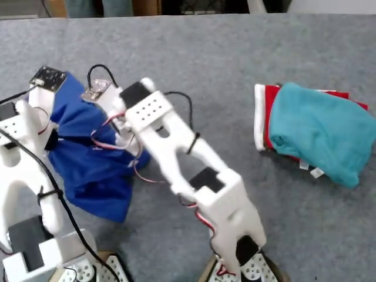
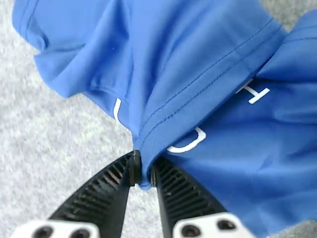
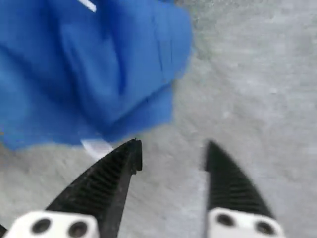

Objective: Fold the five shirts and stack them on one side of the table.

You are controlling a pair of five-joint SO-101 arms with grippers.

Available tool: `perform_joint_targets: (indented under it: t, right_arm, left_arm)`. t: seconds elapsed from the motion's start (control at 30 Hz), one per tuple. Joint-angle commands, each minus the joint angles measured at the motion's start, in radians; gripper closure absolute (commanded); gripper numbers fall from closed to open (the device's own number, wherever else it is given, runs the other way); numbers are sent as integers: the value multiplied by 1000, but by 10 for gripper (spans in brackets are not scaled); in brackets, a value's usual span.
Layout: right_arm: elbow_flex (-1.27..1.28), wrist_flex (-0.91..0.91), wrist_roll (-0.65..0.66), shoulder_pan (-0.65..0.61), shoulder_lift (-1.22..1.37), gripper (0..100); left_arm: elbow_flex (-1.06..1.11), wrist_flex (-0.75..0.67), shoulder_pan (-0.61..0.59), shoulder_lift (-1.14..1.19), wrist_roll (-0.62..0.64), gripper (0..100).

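A crumpled blue shirt (image 1: 94,170) lies at the table's left, between the two arms. My left gripper (image 2: 142,171) is shut on a stitched fold of the blue shirt (image 2: 198,74), which bears white lettering; from above, this gripper (image 1: 54,141) sits at the cloth's left edge. My right gripper (image 3: 173,148) is open just above the grey table, with an edge of the blue shirt (image 3: 89,69) beside one fingertip and nothing between the fingers. From above, it (image 1: 124,140) is at the shirt's right side.
At the right of the table (image 1: 223,53) a teal shirt (image 1: 320,132) lies loosely folded on top of a red shirt (image 1: 273,94) and a white one (image 1: 259,117). Grey cloth covers the whole table. The arm bases stand at the front edge.
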Motion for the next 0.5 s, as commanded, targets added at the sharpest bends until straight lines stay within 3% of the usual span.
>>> perform_joint_targets:
  t: [0.0,0.2,0.4,0.47]
  right_arm:
    - [-18,-20,-91,-43,54,691]
    - [-18,-51,-107,-110,159,701]
    - [-19,-54,-81,-100,197,966]
    - [-16,-38,-43,-68,197,982]
  left_arm:
    - [48,-78,-47,-61,71,971]
    - [105,-135,-73,-58,121,971]
    - [107,-135,-76,-64,124,971]
    - [107,-129,-76,-66,124,971]
